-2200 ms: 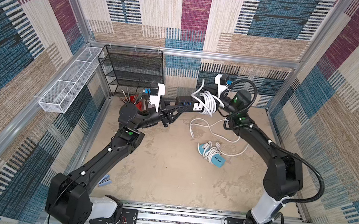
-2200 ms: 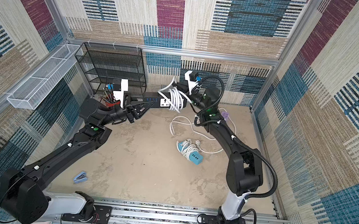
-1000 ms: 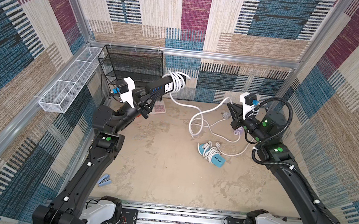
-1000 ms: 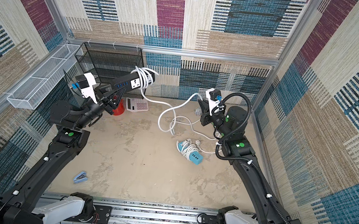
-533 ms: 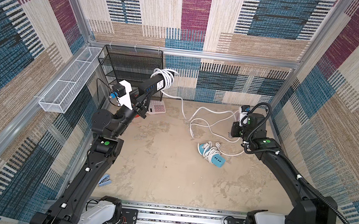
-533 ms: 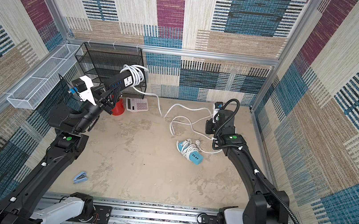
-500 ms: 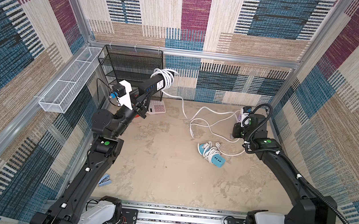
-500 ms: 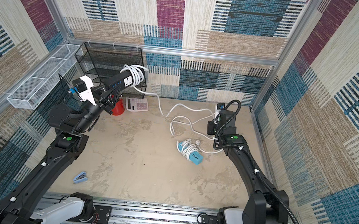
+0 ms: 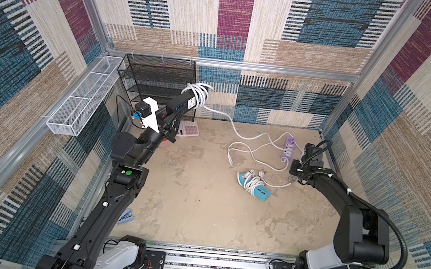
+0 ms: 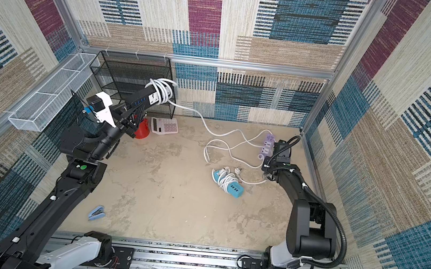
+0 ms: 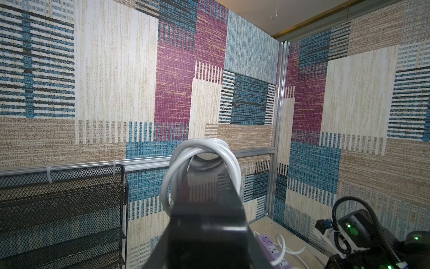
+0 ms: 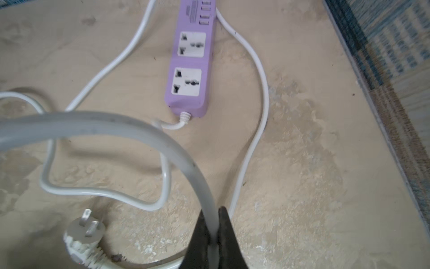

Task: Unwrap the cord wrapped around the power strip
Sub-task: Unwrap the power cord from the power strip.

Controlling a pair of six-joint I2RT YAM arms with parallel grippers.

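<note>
The left fingers [image 9: 169, 117] clamped the black power strip [image 9: 184, 103] aloft, and the right fingers [image 12: 224, 223] pinched its white cord [image 12: 116, 123] low over the bench [image 9: 199, 208]. Circling the cord around the raised end, with slack, would likely shed the loops.

The print on the purple strip [image 12: 190, 61] is unreadable.
</note>
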